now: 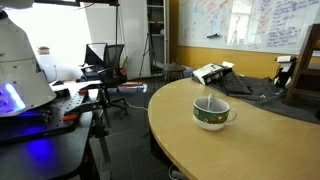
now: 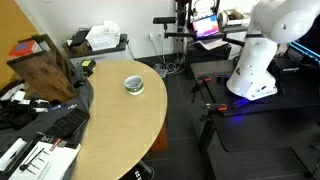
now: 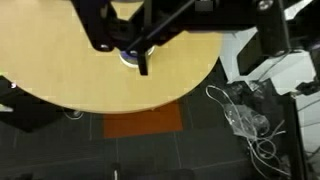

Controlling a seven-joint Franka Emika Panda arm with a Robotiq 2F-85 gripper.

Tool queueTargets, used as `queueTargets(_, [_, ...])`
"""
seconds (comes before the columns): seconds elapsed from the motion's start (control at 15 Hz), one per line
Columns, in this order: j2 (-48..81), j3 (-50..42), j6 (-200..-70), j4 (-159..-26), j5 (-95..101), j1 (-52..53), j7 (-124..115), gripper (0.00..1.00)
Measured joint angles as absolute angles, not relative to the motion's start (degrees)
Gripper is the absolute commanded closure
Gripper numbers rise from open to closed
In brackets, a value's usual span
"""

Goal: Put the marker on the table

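Note:
A green-and-white mug [image 1: 211, 114] stands on the light tan table [image 1: 250, 145] near its curved edge; it also shows in the other exterior view [image 2: 133, 85]. A slim pale stick, apparently the marker [image 1: 205, 103], leans inside the mug; its blue part cannot be made out. In the wrist view my gripper [image 3: 122, 52] comes in from the top, high above the table [image 3: 60, 70]. Its dark fingers [image 3: 143, 62] stand apart with nothing between them, and the mug [image 3: 127, 58] is partly hidden behind them. The gripper is out of view in the first exterior view but shows near the top of the second.
The white robot base [image 2: 262, 55] stands off the table on a black stand. A dark grey bag [image 2: 45, 65], a keyboard [image 2: 62, 123] and papers crowd the table's dark end. A white box [image 1: 212, 72] lies at the far side. Cables [image 3: 245, 120] lie on the floor.

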State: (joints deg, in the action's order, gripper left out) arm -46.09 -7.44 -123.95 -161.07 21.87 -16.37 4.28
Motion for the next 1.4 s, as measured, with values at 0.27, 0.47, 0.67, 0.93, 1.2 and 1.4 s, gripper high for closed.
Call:
queueTargets(0.27, [-45.69, -7.44, -123.86, -162.14, 21.86, -16.34, 4.28, 0.0])
queueTargets(0.47, [-45.69, -7.44, -123.86, -162.13, 21.87, -16.34, 4.28, 0.0])
queueTargets(0.67, [-45.69, -7.44, -123.86, -162.13, 21.86, -16.34, 4.28, 0.0])
queueTargets(0.93, [-45.63, -7.5, -123.86, -161.61, 21.86, -16.1, 4.3, 0.0])
queueTargets(1.2, [-41.53, -8.47, -127.67, -158.66, 21.81, -12.47, 7.85, 0.0])
queueTargets(1.4, [-32.83, -10.8, -136.17, -155.82, 20.74, -8.14, 13.82, 0.0])
